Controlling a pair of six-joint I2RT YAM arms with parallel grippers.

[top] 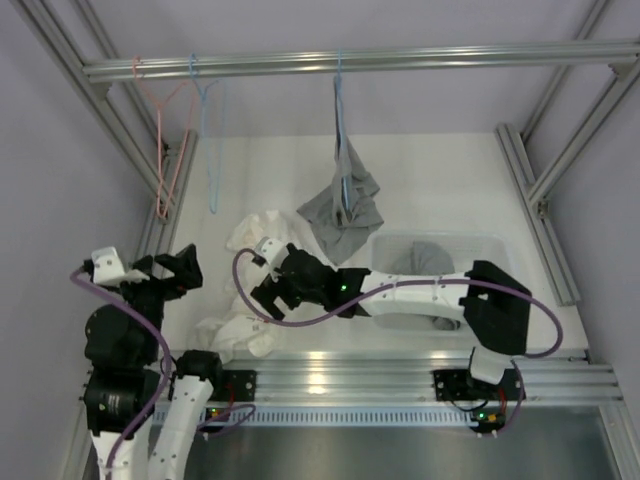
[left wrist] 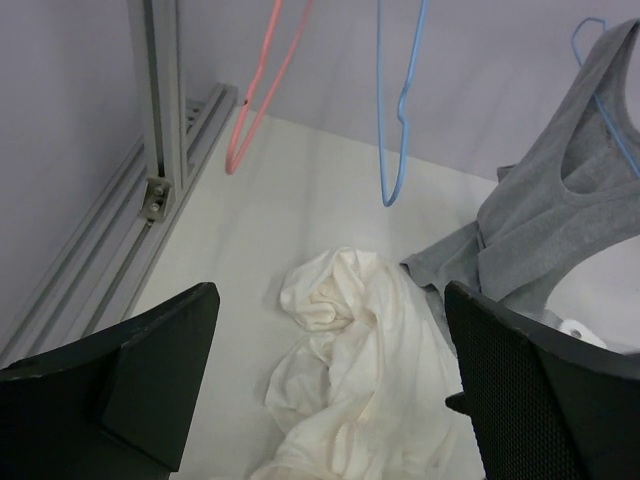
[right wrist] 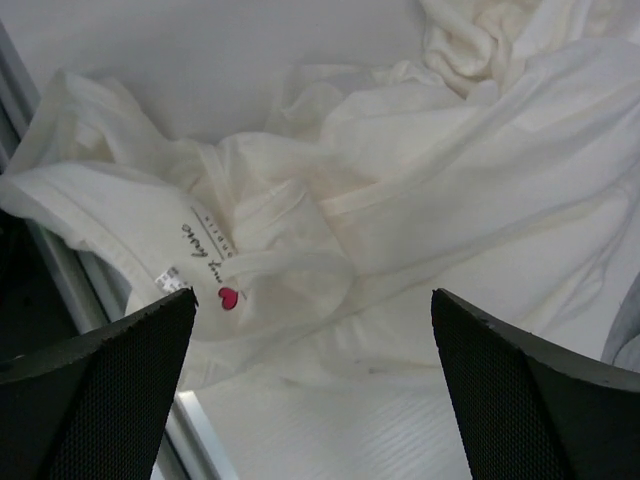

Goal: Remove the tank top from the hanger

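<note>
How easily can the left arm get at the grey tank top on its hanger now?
Probably yes, but not straight: the left gripper is open and the grey tank top hangs unhidden ahead, yet the right gripper sits roughly between them.

Two robot arms are bolted to a ribbed aluminium base rail [top: 340,372]. The left arm [top: 115,350], at the rail's left end, has bulky round black joint housings and white shell links. The right arm [top: 420,292], toward the rail's right end, has a slim white link and a large angular black block. A purple cable [top: 300,318] loops along each arm. Small green lights [top: 343,288] glow on the right arm and on the black mounts at the rail. The left gripper [left wrist: 330,300] and right gripper [right wrist: 315,310] have broad black wedge fingers [right wrist: 530,400] with a fine dotted texture.
</note>
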